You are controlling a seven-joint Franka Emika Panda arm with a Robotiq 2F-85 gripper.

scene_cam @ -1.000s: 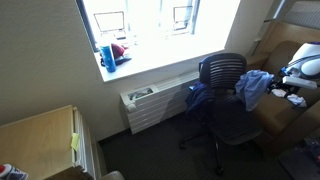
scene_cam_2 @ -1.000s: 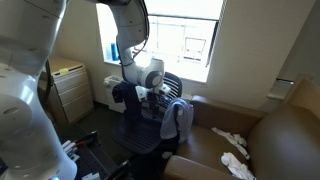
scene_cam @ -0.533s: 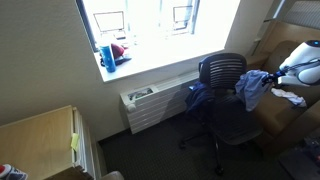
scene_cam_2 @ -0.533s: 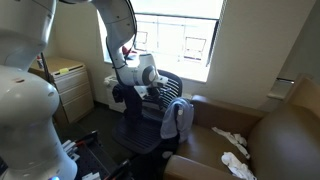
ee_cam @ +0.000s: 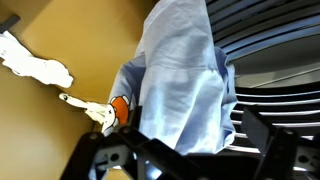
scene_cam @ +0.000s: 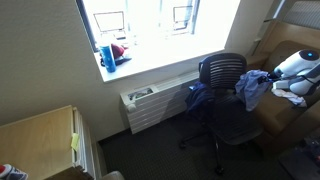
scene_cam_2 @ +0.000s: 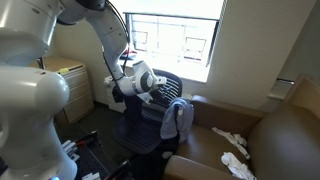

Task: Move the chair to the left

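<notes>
The black swivel chair point(scene_cam: 224, 98) with a ribbed backrest stands by the window; it also shows in an exterior view point(scene_cam_2: 143, 128). Blue clothes hang on its arms point(scene_cam: 252, 88) point(scene_cam_2: 178, 118). My gripper point(scene_cam: 279, 80) point(scene_cam_2: 154, 91) hovers at the chair's backrest and arm. In the wrist view the gripper point(ee_cam: 195, 150) is open, its dark fingers spread either side of the hanging blue cloth point(ee_cam: 185, 70), with the backrest ribs point(ee_cam: 278, 55) to the right. I cannot tell whether the fingers touch the chair.
A big brown armchair point(scene_cam: 292, 112) point(scene_cam_2: 262, 142) stands right beside the chair, with white cloths point(scene_cam_2: 232, 140) on it. A radiator point(scene_cam: 152, 104) runs under the window. A wooden cabinet point(scene_cam: 40, 135) point(scene_cam_2: 68, 85) stands further along the wall. A blue cup point(scene_cam: 107, 54) sits on the sill.
The arm has swung and the gripper has shifted a little higher along the backrest. The chair and the clothes have not visibly moved.
</notes>
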